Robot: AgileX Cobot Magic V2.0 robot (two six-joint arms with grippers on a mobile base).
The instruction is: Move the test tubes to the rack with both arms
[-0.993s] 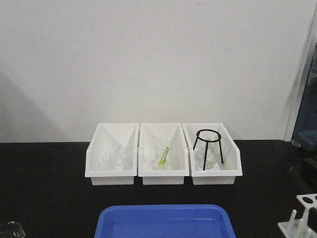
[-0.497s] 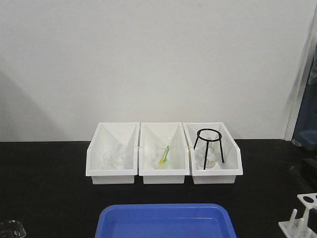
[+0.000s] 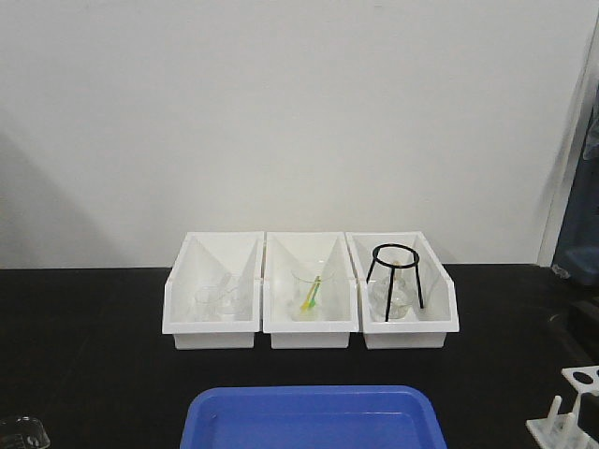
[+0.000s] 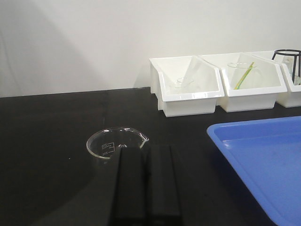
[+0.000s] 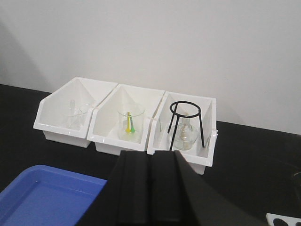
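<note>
Rack at the table's right edge, both grippers clenched and empty.
The white rack (image 3: 573,412) stands right of the blue tray (image 3: 314,416), three white bins (image 3: 309,292) behind the tray. The left gripper (image 4: 146,181), fingers pressed together, hovers just beside a clear beaker (image 4: 114,143); the right gripper (image 5: 151,188) hangs likewise shut before the bins.

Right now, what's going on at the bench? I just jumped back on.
Nothing is being handled. The left gripper is shut and empty, just short of a clear beaker on the black table. The right gripper is also shut and empty, facing the three white bins. The white rack stands at the table's right edge, beside the blue tray. No test tube has been picked up yet.
</note>
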